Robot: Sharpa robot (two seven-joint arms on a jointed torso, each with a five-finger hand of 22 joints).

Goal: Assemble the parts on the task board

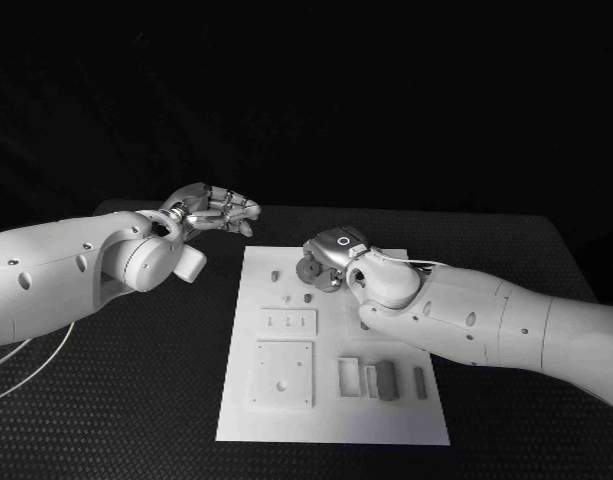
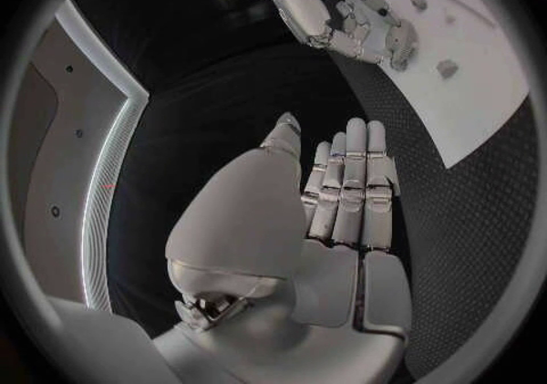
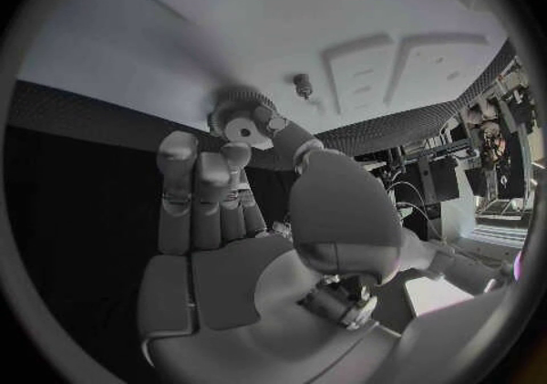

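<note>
The white task board (image 1: 332, 420) lies in the middle of the black table. My right hand (image 1: 332, 256) hovers over the board's far end and pinches a round grey toothed part (image 1: 309, 270) between thumb and a finger. The right wrist view shows that toothed part (image 3: 242, 123) with a pale centre, held just above the board (image 3: 228, 28) near a small upright peg (image 3: 302, 85). My left hand (image 1: 214, 210) is raised beyond the board's far left corner; in its wrist view the left hand (image 2: 342, 192) has its fingers straight and holds nothing.
Small pegs (image 1: 289, 298) stand on the board's far half. Two raised square plates (image 1: 287, 322) (image 1: 283, 372) sit on its left side. Narrow grey blocks (image 1: 383, 381) lie in slots toward the near right. Thin white cables (image 1: 18, 365) trail on the table at left.
</note>
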